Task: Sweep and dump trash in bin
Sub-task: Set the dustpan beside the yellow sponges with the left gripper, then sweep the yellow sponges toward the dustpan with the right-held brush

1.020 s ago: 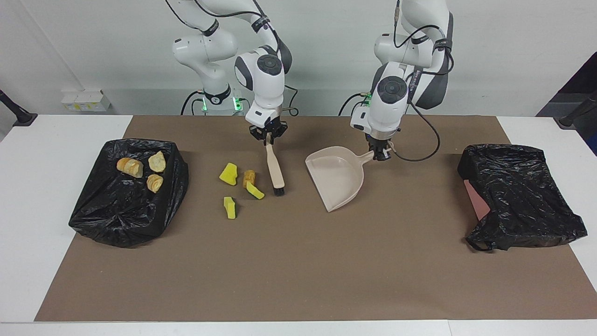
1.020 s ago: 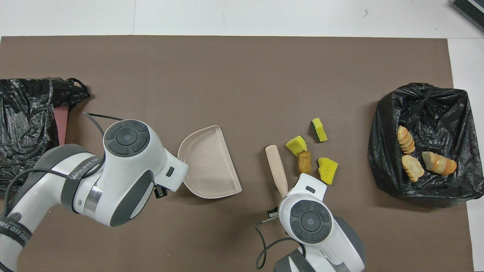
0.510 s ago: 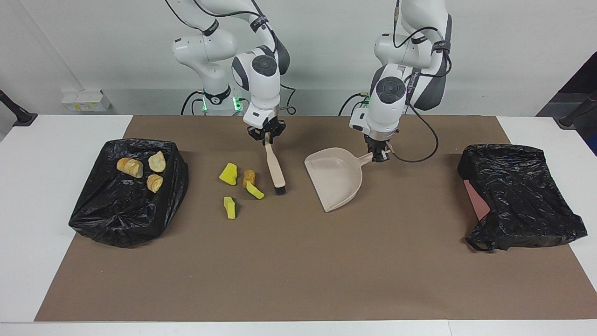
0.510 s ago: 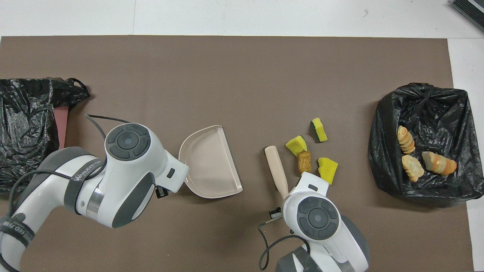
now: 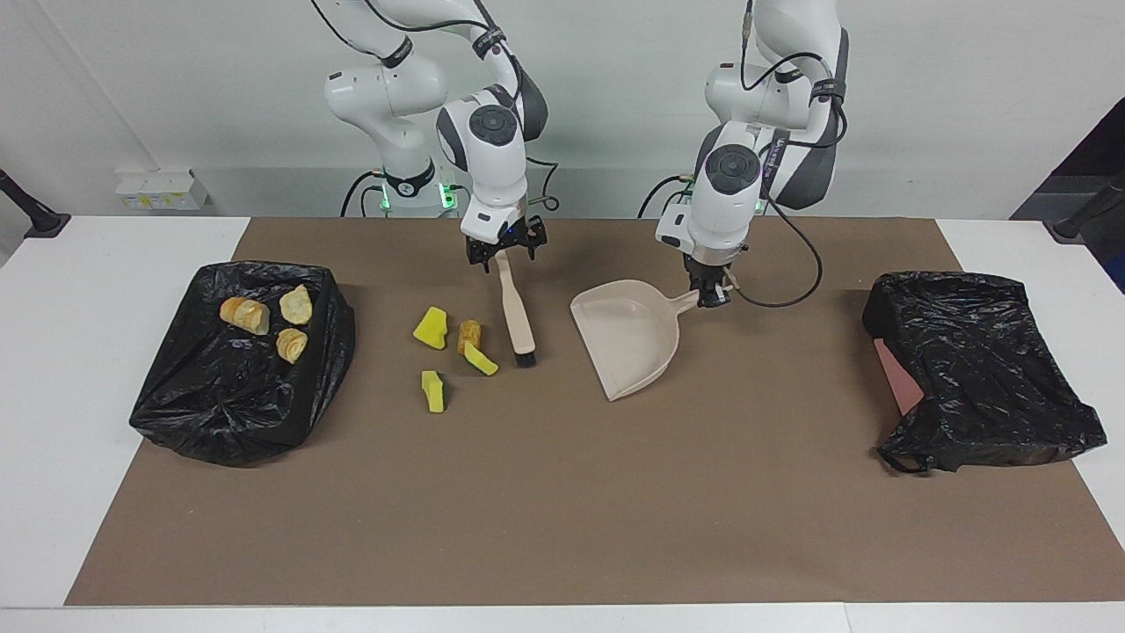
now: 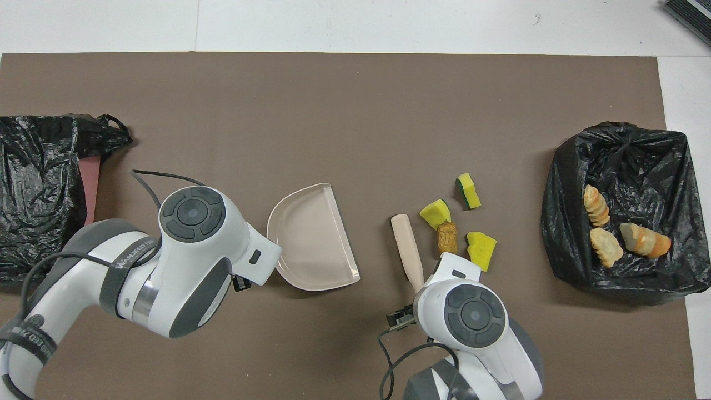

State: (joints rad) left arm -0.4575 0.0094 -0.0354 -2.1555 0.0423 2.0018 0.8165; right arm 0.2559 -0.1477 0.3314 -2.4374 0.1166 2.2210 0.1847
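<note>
Three yellow spongy wedges (image 5: 431,327) (image 5: 480,359) (image 5: 432,391) and a brown crusty lump (image 5: 469,334) lie on the brown mat. Three tan-orange bread chunks (image 5: 244,314) lie in the black-bag bin (image 5: 228,396). A beige brush (image 5: 516,316) lies on the mat beside the lump, its bristles pointing away from the robots. My right gripper (image 5: 505,255) is open over the end of the brush handle. My left gripper (image 5: 710,297) is shut on the handle of the beige dustpan (image 5: 628,343), which rests on the mat. In the overhead view the wrists hide both grippers.
A second crumpled black bag (image 5: 976,369) with a pink-red edge lies at the left arm's end of the table. The brown mat (image 5: 562,510) covers most of the white table. The bin (image 6: 622,266) is at the right arm's end.
My right gripper has opened, let go of the brush handle and risen slightly. The brush stays on the mat. My left gripper has moved the dustpan a little toward the brush.
</note>
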